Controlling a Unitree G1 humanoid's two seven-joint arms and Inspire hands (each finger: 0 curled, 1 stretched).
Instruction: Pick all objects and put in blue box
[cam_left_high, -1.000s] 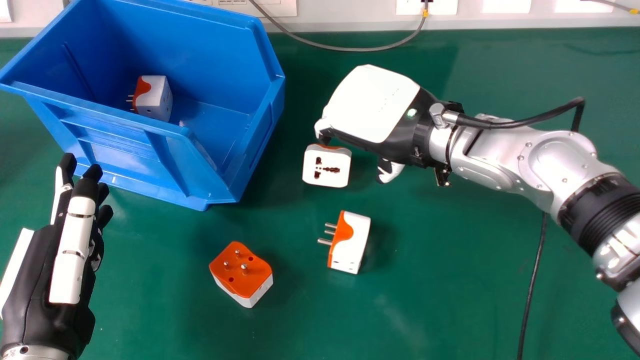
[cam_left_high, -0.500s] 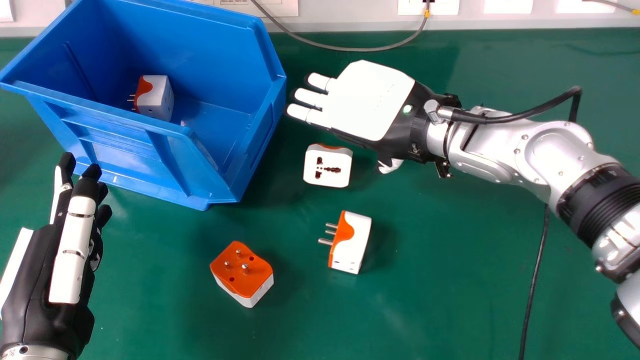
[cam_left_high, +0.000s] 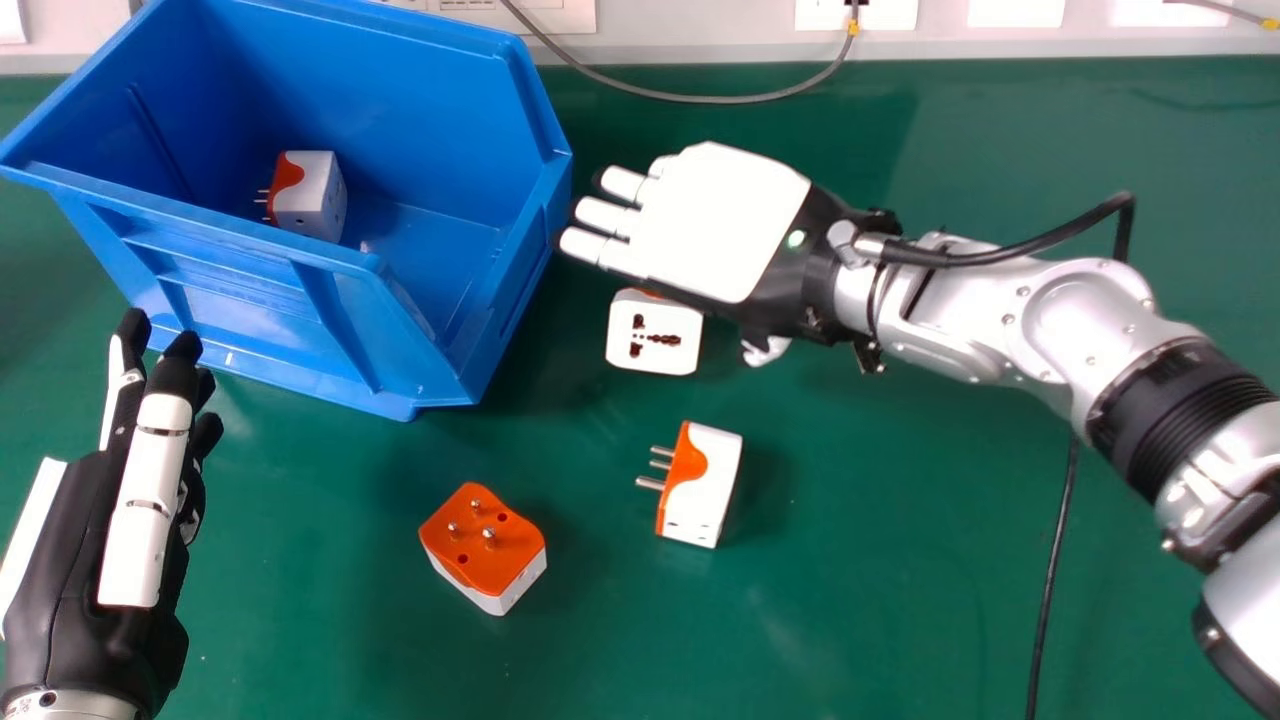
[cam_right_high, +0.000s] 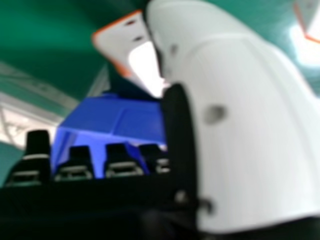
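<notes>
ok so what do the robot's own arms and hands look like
The right arm is silver with a ribbed black section and a looping black cable. Its white-and-black right hand has a small green light by the wrist. The black-and-white left hand has white finger covers and black fingertips.

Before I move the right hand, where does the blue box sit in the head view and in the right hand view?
Head view: the blue box is at upper left, with one plug adapter inside.
Right hand view: the box lies beyond the right hand, partly hidden by its fingers.
Shared landmark: the right hand, its fingers pointing toward the box.
</notes>
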